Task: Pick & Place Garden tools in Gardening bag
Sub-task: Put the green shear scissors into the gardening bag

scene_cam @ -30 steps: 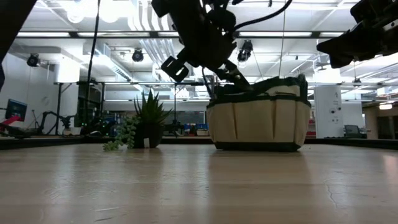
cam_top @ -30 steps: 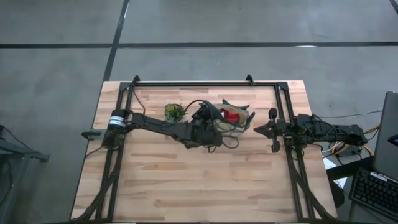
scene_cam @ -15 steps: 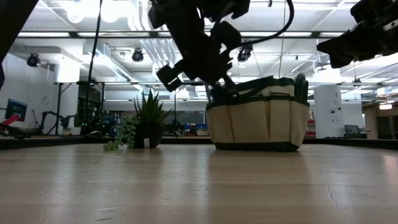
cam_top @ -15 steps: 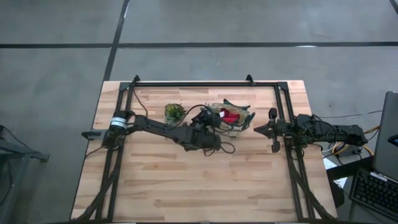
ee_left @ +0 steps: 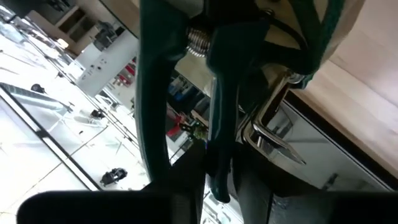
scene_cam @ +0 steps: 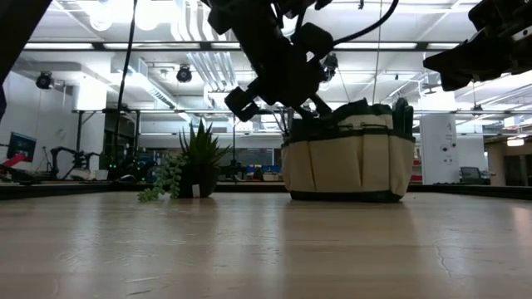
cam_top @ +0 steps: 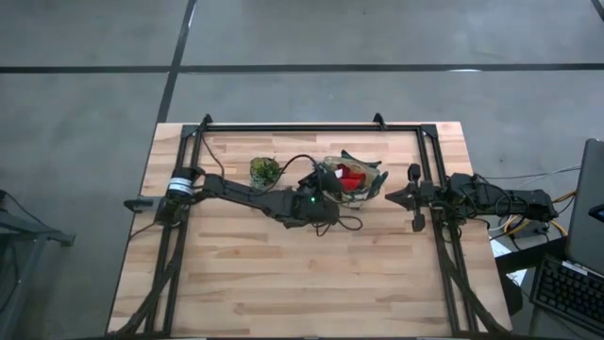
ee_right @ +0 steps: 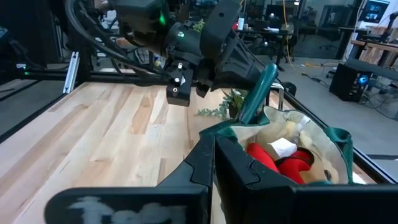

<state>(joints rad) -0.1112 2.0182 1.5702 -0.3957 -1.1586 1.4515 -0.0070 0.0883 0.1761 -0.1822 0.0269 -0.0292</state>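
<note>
The beige gardening bag (cam_top: 368,192) with dark green trim stands upright at the table's far middle and also shows in the low view (scene_cam: 349,166). A red glove (ee_right: 273,158) lies inside it. My left gripper (cam_top: 326,181) is at the bag's left rim, shut on the green-handled pruners (ee_right: 256,93). The pruners' head end points down into the bag's mouth. My right gripper (cam_top: 389,197) hangs shut and empty just right of the bag. The other tools are out of view. My left gripper holds the pruners by their two green handles (ee_left: 214,155), toward the free ends. The fingers themselves are hidden at the wrist view's bottom. It comes slanting down from the table's left. The spring end (ee_left: 196,38) points away from the fingers, down into the bag, clear of the table.
A small leafy green plant (cam_top: 264,171) in a pot stands left of the bag, close to my left arm. A black frame rail (cam_top: 311,127) runs along the table's far edge. Bare wood (cam_top: 302,274) fills the near half.
My left gripper has stayed at the bag's left rim with the pruners, swinging a little toward the table's left and back toward the bag while turning its wrist. The bag's rim has changed shape and the bag has shifted slightly.
</note>
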